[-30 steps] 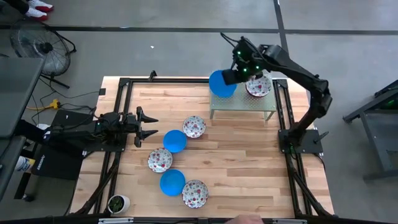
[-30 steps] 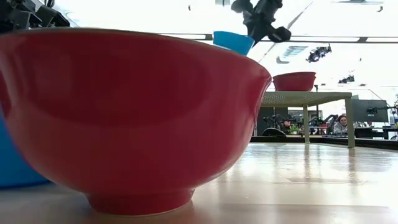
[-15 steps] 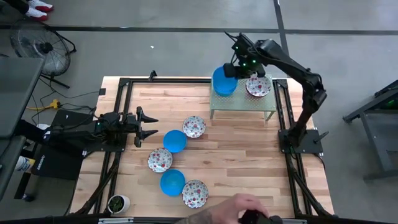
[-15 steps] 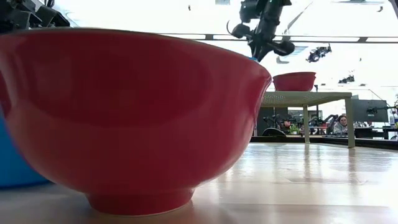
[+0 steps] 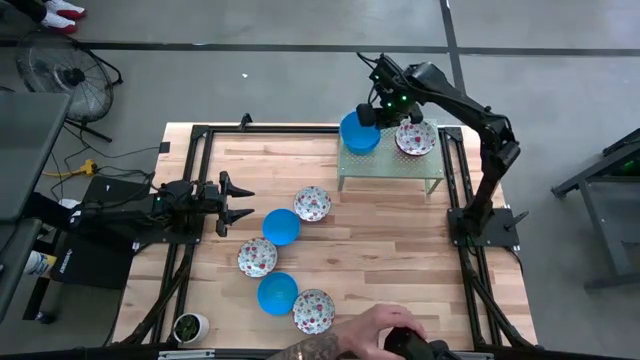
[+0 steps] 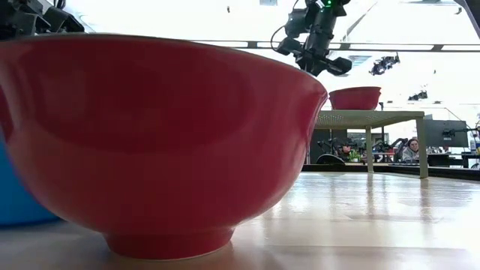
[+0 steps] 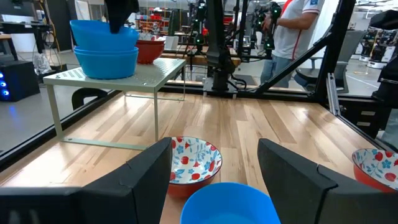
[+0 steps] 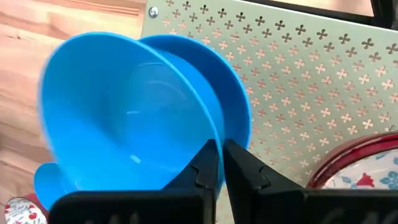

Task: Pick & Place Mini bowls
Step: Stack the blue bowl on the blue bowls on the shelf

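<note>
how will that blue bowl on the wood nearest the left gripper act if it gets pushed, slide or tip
The blue bowl probably slides rather than tips: it sits upright, wide and low. Its glossy look suggests hard, stiff material, so it should keep its shape. The floral bowl is close beside it, so a push that way might knock them together.

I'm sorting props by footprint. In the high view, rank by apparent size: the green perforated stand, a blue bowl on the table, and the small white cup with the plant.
Largest to smallest, as they look from above:
1. Green perforated stand
2. Blue bowl in the middle of the table
3. Small white cup with plant

All three are plainly distinct in size here; the stand's raised height hardly matters.
</note>
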{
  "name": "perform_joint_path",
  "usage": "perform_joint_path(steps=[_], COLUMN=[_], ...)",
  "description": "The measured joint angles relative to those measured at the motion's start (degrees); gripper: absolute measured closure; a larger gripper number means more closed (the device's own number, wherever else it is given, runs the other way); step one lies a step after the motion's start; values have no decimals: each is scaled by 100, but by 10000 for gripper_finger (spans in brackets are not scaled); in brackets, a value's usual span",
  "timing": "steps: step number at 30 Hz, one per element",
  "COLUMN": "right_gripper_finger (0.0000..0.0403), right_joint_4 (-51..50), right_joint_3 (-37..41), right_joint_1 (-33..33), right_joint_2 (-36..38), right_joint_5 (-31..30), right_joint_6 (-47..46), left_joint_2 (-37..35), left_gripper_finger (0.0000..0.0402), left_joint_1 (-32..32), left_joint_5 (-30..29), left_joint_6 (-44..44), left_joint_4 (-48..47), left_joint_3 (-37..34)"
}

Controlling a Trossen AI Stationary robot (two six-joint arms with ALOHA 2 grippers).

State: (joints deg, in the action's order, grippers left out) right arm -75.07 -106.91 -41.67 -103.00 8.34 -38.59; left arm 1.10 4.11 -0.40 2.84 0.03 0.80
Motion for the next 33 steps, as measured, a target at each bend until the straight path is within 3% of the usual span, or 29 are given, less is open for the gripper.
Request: perform_joint_path(steps=[16,22,26,29,33], right_gripper_finger=[290,278,291,326,392], right_joint_4=[11,84,-107,-262,893], right_joint_3=[4,4,4,177,1145], right_joint_1=[-7,36,437,808,1246], right_joint_2=[138,539,806,991,1632], right_joint_5=[-397,-694,-1070,-1390,-1554], right_joint_6=[137,433,866,873,778], left_joint_2=[-2,-2,-1,-2,-2], left_gripper_finger=[169,169,169,169,169], left_joint_1=[-1,1,-1,-1,-1], left_joint_5=[0,0,-1,0,-2], left_joint_6=[1,1,-1,-1,-1], left_joint_4=[0,0,1,0,2], left_joint_3=[-2,-2,0,0,0])
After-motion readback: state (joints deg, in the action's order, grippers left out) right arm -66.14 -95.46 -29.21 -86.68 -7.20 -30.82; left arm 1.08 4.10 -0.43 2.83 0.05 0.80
